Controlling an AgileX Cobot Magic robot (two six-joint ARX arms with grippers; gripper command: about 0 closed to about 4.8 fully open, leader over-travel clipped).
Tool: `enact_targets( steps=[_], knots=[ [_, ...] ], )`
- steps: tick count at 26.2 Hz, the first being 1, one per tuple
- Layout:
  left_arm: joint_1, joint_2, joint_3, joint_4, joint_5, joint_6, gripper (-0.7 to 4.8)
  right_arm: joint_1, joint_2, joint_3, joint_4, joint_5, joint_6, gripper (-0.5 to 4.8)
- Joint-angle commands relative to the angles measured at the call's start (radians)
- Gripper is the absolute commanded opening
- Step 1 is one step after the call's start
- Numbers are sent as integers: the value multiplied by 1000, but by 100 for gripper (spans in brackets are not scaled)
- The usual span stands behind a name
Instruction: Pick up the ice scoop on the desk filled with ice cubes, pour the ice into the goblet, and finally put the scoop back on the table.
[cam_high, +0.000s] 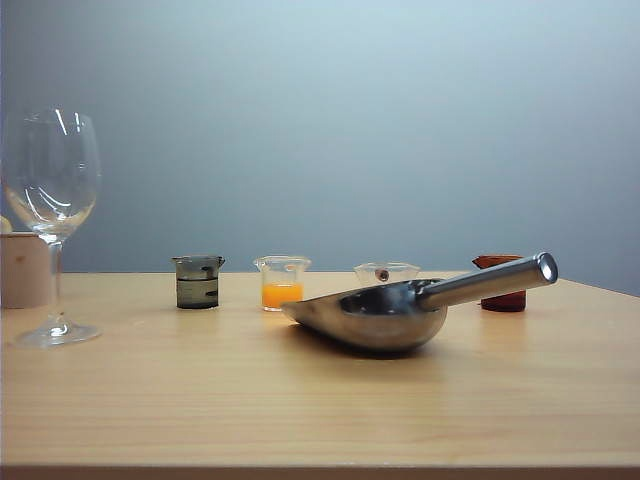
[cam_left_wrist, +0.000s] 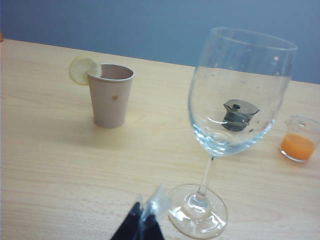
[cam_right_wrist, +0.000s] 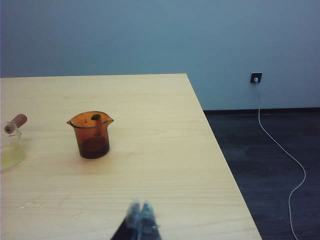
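Observation:
The shiny steel ice scoop (cam_high: 380, 315) lies on the desk (cam_high: 300, 400) right of centre, its tubular handle (cam_high: 490, 282) pointing up to the right. No ice cubes show; the bowl's inside is hidden from this low angle. The empty goblet (cam_high: 50, 170) stands upright at the far left. My left gripper (cam_left_wrist: 150, 202) hangs shut and empty well above the desk, short of the goblet (cam_left_wrist: 240, 100). Also shut and empty, my right gripper (cam_right_wrist: 140, 206) hovers over bare wood near the desk's right side. Neither gripper appears in the exterior view.
A beige cup (cam_left_wrist: 111, 95) with a lemon slice (cam_left_wrist: 82, 69) stands behind the goblet. Across the back stand a grey beaker (cam_high: 198, 281), an orange-filled beaker (cam_high: 281, 282), a clear beaker (cam_high: 386, 272) and an amber beaker (cam_right_wrist: 92, 134). The desk's right edge (cam_right_wrist: 220, 145) drops to dark floor.

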Motion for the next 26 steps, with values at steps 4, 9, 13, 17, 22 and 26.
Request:
enact_targets(
  steps=[4, 9, 13, 17, 22, 26],
  knots=[
    [-1, 1, 3, 19, 11, 8, -5, 1, 1, -2, -7, 8, -3, -8],
    [-1, 1, 61, 8, -3, -15, -5, 17, 1, 137, -141, 3, 47, -9],
    [-2, 32, 186, -49, -8, -16, -5, 41, 72, 353, -262, -21, 63, -9],
    [-3, 156, 345, -130, 35, -14, -5, 75, 290, 541, -269, -105, 61, -9],
    [-24, 307, 469, -131, 106, 8, -6, 145, 456, 656, -265, -119, 61, -9],
    [-119, 423, 568, -134, 108, 117, -5, 294, 561, 697, -261, -112, 56, -9]
  ],
)
